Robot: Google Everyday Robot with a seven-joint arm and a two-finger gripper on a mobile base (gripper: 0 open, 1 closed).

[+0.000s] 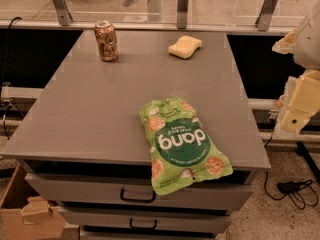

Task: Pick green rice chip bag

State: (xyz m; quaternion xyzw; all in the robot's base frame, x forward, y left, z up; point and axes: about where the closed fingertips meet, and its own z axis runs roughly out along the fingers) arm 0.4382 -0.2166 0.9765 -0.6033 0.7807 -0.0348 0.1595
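Note:
The green rice chip bag (182, 143) lies flat on the grey table top (90, 109) near its front right. It is bright green, its white "dang" lettering reads upside down, and its lower end overhangs the front edge above the drawers. My gripper (298, 104) shows as cream-coloured parts at the right edge of the camera view. It is beyond the table's right side, well apart from the bag and about level with its top end. Nothing is seen in it.
A copper-coloured drink can (106, 40) stands upright at the back left of the table. A yellow sponge (185, 47) lies at the back, right of the middle. Drawers with handles (137, 196) sit below the top. A cardboard box (30, 214) is on the floor at the left and cables (295, 189) at the right.

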